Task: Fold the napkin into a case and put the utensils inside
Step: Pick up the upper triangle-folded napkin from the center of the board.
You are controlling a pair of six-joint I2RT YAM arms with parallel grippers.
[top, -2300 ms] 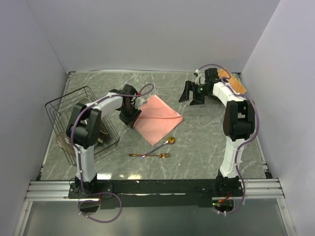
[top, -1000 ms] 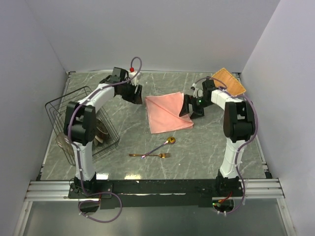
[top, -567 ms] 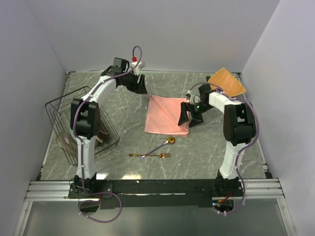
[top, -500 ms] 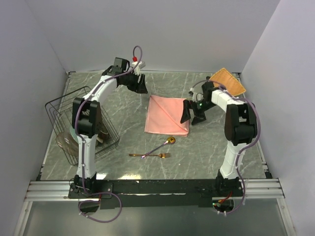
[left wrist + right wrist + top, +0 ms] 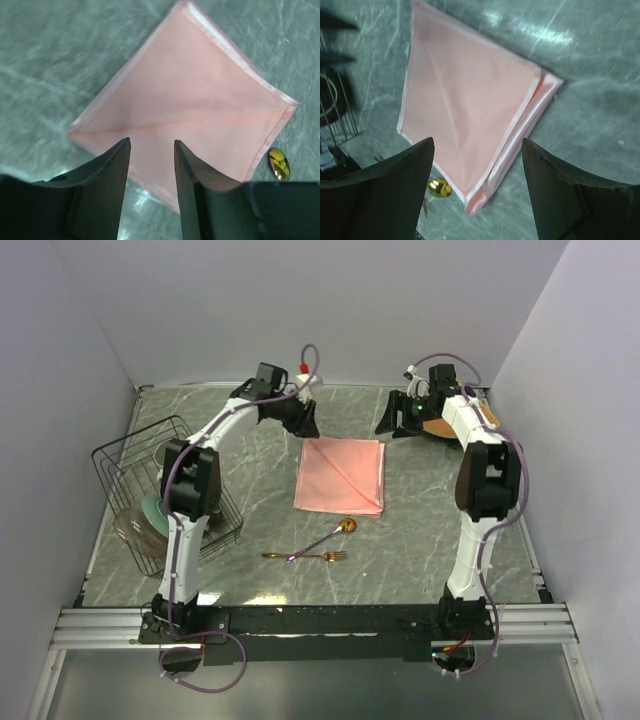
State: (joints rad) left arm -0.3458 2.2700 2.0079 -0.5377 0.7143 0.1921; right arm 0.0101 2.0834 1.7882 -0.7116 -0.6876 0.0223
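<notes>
The salmon-pink napkin (image 5: 340,476) lies flat on the marble table, folded into a layered near-square with a diagonal crease. In the wrist views the napkin (image 5: 190,112) (image 5: 470,100) shows doubled edges along one side. My left gripper (image 5: 307,427) (image 5: 151,143) hovers open above the napkin's far left corner, with nothing between its fingers. My right gripper (image 5: 395,427) (image 5: 477,146) hangs open and empty above its far right corner. The gold spoon (image 5: 335,532) and the fork (image 5: 305,556) lie on the table just in front of the napkin. The spoon's bowl (image 5: 279,164) (image 5: 439,187) shows past the napkin's near edge.
A black wire rack (image 5: 165,490) with crockery stands at the left. The orange-tan woven mat (image 5: 438,427) lies at the back right, mostly hidden by my right arm. Walls enclose the table on three sides.
Both grippers have let go and drawn back to the far side of the napkin, jaws narrowing a little. The napkin, pulled rightward a second ago, now lies still and flat.
</notes>
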